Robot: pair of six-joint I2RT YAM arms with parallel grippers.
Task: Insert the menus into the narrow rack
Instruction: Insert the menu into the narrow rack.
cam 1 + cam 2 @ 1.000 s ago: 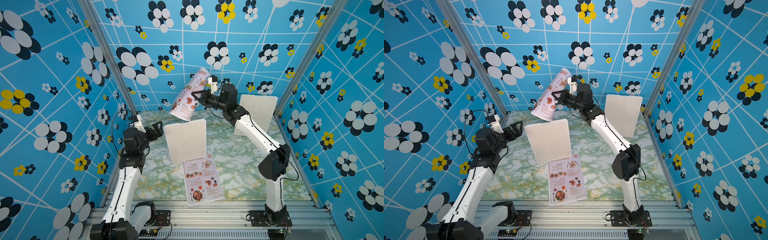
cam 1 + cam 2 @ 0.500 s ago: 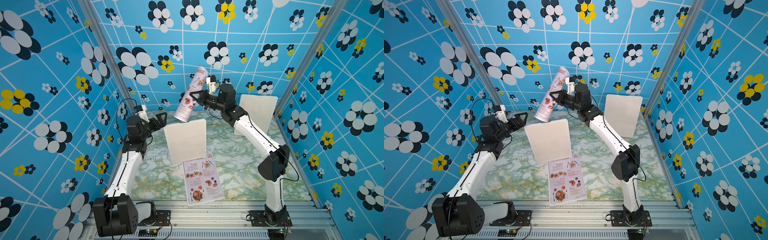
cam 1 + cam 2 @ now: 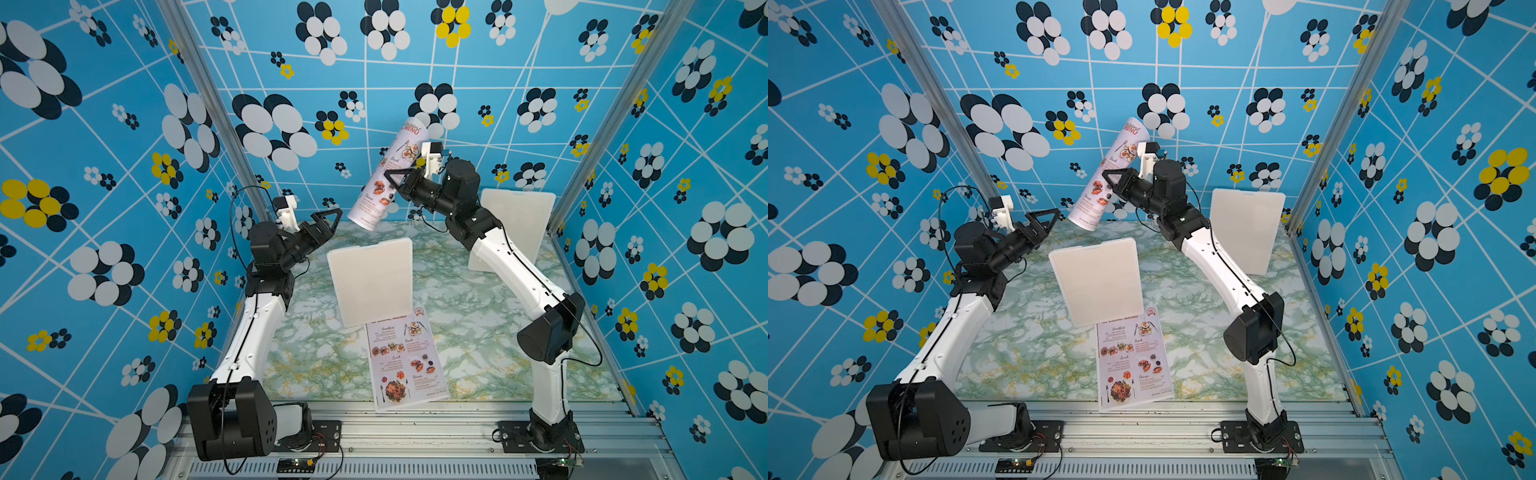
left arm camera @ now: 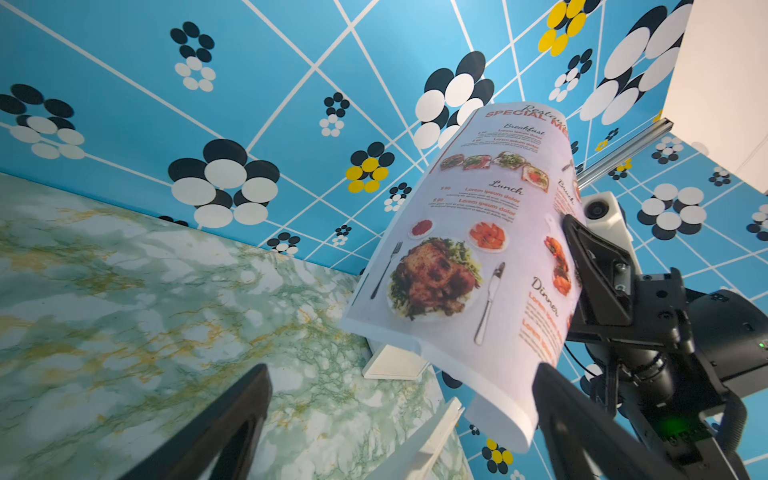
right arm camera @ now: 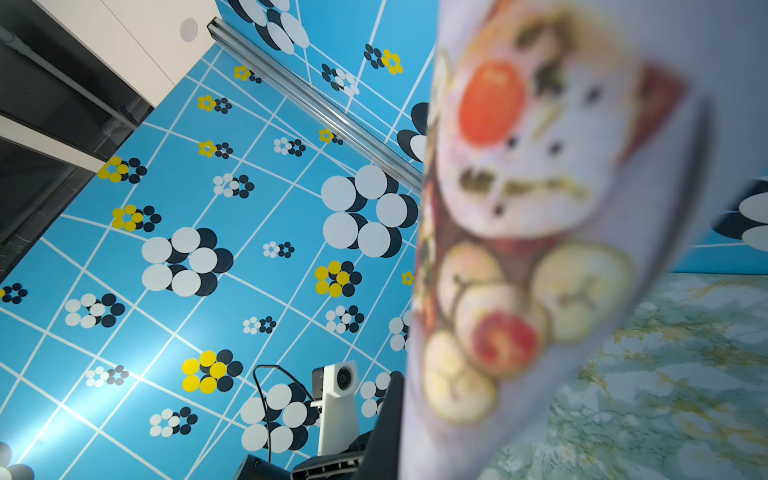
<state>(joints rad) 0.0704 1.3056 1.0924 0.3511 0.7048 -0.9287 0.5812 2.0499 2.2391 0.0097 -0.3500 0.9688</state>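
Note:
One menu [image 3: 380, 183] [image 3: 1100, 183] hangs curled and nearly upright in the air above the back of the table, with my right gripper [image 3: 392, 176] [image 3: 1111, 176] shut on its long edge. It covers part of the right wrist view as a blur [image 5: 540, 208] beside one black finger [image 5: 388, 424]. My left gripper [image 3: 328, 218] [image 3: 1044, 220] [image 4: 401, 374] stands open just left of the menu's lower end [image 4: 469, 249], holding nothing. A second menu [image 3: 405, 361] [image 3: 1131, 361] lies flat near the front edge. The white upright rack [image 3: 370, 282] [image 3: 1098, 282] stands mid-table, below the hanging menu.
Another white upright panel [image 3: 515, 224] [image 3: 1246, 228] stands at the back right, behind my right arm. The marbled green tabletop [image 3: 478, 332] is boxed in by blue flowered walls on three sides. A metal rail [image 3: 415, 419] runs along the front.
My left arm has risen and reached right, bringing its open gripper close to the menu's lower end. My right gripper has raised the menu a little, and it is curled narrower.

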